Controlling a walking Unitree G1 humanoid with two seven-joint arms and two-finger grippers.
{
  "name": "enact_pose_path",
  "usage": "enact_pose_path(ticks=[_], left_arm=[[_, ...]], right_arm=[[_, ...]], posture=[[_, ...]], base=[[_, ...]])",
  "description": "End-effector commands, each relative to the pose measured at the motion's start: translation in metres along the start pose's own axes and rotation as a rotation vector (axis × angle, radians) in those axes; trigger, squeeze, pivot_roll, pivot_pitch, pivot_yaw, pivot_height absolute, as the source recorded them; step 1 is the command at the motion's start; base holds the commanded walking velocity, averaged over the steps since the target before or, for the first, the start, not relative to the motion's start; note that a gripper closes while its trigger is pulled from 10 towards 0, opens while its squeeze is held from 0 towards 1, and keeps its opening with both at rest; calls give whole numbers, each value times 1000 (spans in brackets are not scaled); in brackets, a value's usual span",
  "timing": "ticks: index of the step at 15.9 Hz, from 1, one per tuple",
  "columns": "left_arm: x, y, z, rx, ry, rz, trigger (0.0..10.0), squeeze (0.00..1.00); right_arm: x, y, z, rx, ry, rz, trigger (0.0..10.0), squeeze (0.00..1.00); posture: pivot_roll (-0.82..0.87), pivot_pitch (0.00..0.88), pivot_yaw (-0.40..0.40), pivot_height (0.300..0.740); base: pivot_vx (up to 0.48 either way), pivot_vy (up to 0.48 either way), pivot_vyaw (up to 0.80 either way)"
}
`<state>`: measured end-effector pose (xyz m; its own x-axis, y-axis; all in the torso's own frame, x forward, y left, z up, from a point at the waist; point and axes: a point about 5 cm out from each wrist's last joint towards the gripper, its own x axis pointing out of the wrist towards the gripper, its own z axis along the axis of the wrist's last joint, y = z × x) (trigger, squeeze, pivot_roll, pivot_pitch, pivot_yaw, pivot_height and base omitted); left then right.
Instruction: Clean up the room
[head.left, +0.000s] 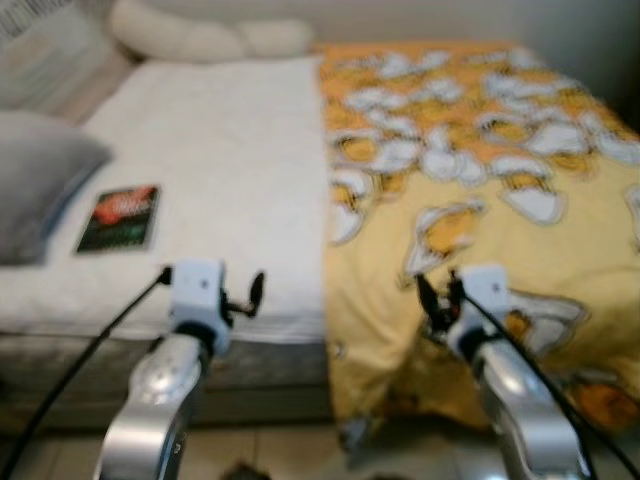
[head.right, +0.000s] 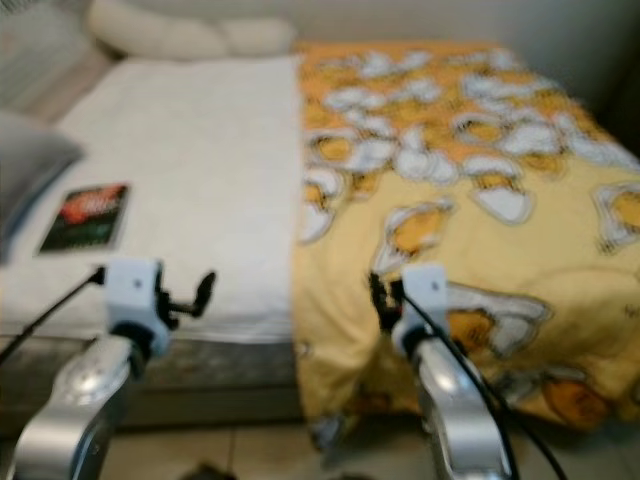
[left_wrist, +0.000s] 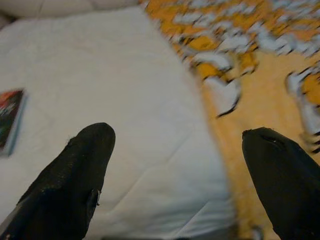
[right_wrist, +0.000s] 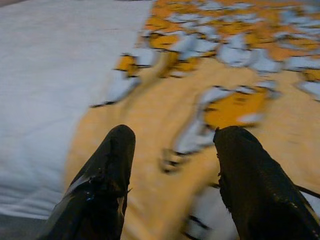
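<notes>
A bed stands before me, its white mattress cover bare on the left half. A yellow blanket with a white and orange print covers the right half and hangs over the front edge. A dark book with a red title lies on the white part, near the left. My left gripper is open at the bed's front edge, over the white cover. My right gripper is open just above the blanket's front edge, its fingers apart over the yellow cloth.
A grey pillow lies at the bed's left side. White pillows rest along the head of the bed by the wall. Tiled floor shows below the bed's front edge, between my arms.
</notes>
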<state>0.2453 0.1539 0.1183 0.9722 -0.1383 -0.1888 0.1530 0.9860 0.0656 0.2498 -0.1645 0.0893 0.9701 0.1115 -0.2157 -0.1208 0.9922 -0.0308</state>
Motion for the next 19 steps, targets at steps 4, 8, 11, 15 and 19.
enact_pose_path(ticks=[4, 8, 11, 15, 19], left_arm=[[4, 5, -1, 26, 1, 17, 10000, 0], [5, 5, 1, 13, -20, 14, 10000, 0], [8, 4, 0, 47, -28, -5, 10000, 0], [10, 0, -1, 46, -43, -36, 10000, 0], [11, 0, 0, 47, -63, -57, 10000, 0]], right_arm=[[2, -6, 3, 19, 10, -44, 10000, 0], [6, -10, 6, 49, 7, -92, 10000, 0], [6, -15, 4, 47, 28, -168, 10000, 0], [4, -14, 6, 42, 24, -182, 10000, 0], [1, -10, 4, 29, 24, -163, 10000, 0]], posture=[[-14, 0, 26, 740], [-16, 0, 22, 740], [-29, 0, 20, 740], [-39, 0, 13, 740], [-39, 0, 0, 740]], base=[[0, -454, 0], [0, 0, -767], [0, 0, -781], [0, 0, -781], [68, 0, -781]])
